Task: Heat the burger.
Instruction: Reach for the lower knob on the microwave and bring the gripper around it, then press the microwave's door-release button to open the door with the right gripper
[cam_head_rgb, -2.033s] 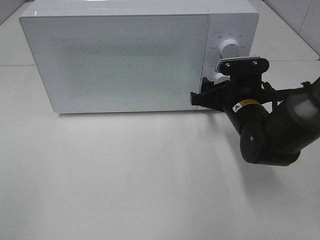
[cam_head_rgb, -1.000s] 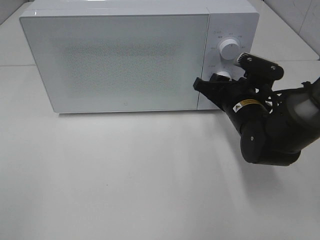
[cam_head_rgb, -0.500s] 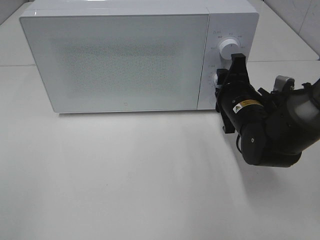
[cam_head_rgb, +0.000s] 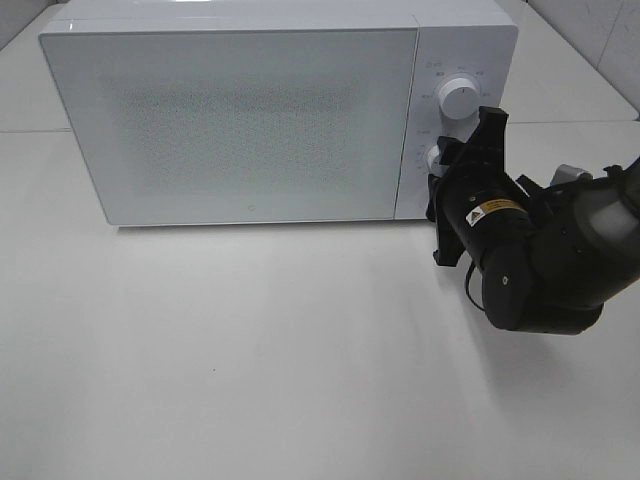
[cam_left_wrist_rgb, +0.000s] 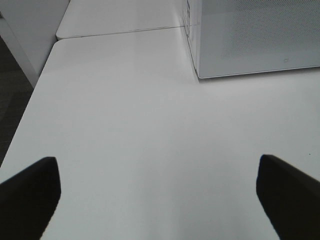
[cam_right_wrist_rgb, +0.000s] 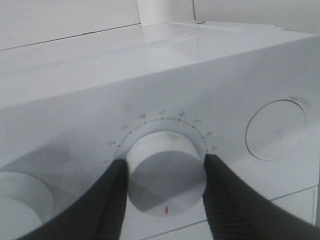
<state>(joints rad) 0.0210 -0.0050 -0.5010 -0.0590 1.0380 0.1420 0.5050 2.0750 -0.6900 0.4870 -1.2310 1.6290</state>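
- Turning the lower knob on the microwave, the right tool pinches it and has rolled from flat to upright.
- That likely starts the heating.
- The burger is not seen; the door is shut.
- The left tool is spread wide above the surface, holding nothing.

White microwave: glossy casing whose top mirrors light; smooth door carrying a fine speckled grey pattern. The lower dial and upper dial: smooth white plastic by the look, satin rather than shiny. The right gripper: jaws of matt black plastic. The right arm: black housing with a faint sheen, yellow printed label. The bench: smooth, matt white.
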